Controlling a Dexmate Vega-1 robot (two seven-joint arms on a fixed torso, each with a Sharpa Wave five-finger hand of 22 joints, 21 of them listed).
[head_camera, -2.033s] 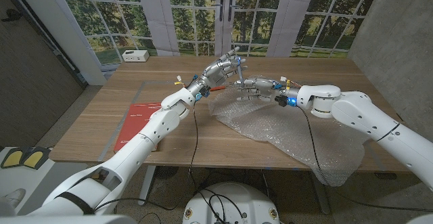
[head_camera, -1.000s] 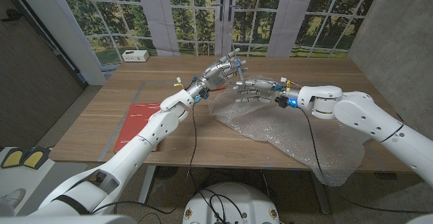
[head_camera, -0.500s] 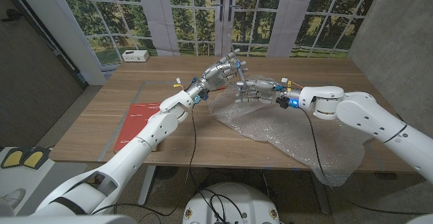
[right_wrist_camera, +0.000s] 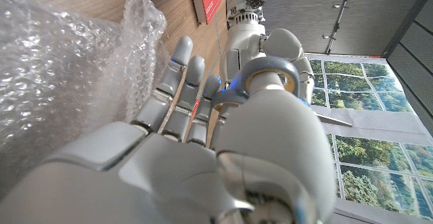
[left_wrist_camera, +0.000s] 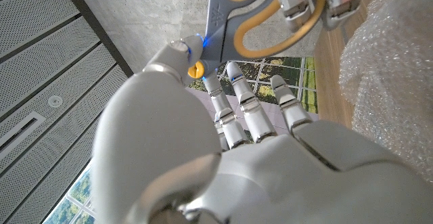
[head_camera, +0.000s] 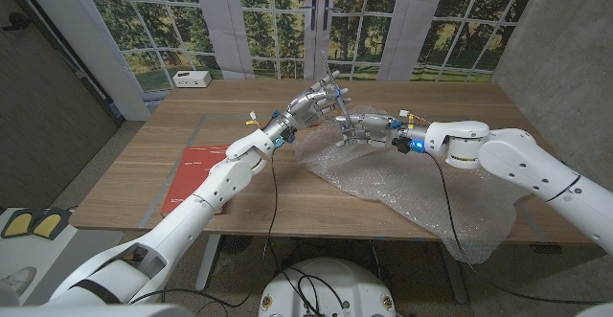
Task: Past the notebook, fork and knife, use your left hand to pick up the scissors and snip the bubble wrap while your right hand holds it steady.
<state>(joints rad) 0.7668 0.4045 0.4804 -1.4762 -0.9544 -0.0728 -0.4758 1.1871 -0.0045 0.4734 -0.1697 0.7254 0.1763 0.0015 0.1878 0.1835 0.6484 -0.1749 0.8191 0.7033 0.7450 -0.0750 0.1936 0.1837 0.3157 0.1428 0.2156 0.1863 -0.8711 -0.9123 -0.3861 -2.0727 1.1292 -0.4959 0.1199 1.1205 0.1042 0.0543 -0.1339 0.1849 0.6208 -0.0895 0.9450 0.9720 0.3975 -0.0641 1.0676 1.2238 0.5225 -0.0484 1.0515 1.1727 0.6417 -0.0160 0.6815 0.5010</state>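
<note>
Red notebook (head_camera: 194, 174) lies at table's (head_camera: 192, 125) left edge. Left hand (head_camera: 313, 101) holds scissors (left_wrist_camera: 245, 15), above bubble wrap (head_camera: 402, 185). Right hand (head_camera: 363, 125), fingers curled, is raised above wrap just beside. No readable writing.

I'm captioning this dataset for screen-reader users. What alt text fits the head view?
Two white robot arms meet over crumpled bubble wrap on a wooden table: the left hand holds scissors at the sheet's far edge, the right hand above the wrap beside it. A red notebook lies at left.
</note>
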